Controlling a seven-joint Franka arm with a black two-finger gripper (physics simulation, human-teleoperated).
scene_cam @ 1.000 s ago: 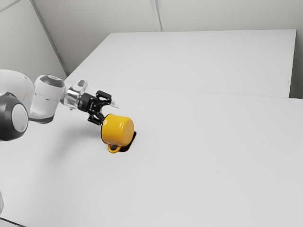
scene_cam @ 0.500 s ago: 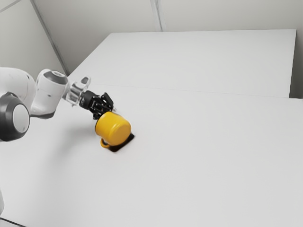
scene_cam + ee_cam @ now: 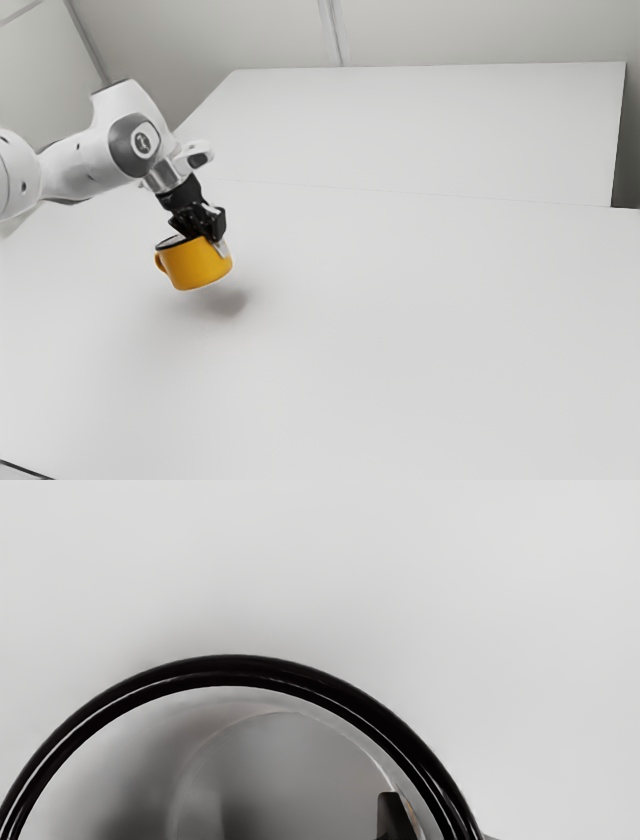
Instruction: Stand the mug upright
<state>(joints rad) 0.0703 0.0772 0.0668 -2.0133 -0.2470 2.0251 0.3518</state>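
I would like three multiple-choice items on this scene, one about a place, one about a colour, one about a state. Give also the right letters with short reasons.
1. On which side of the mug is the handle?
A) Exterior view's right
B) Exterior view's left

2. What colour is the rim?
A) Black
B) White
C) Red

3. How is the mug now?
A) Upside down on the table
B) Lying on its side
C) Held above the table, opening upward

1 B: the handle sticks out there.
2 A: the wrist view shows a black ring.
3 C: the end effector grips its wall, and a shadow lies below, apart from it.
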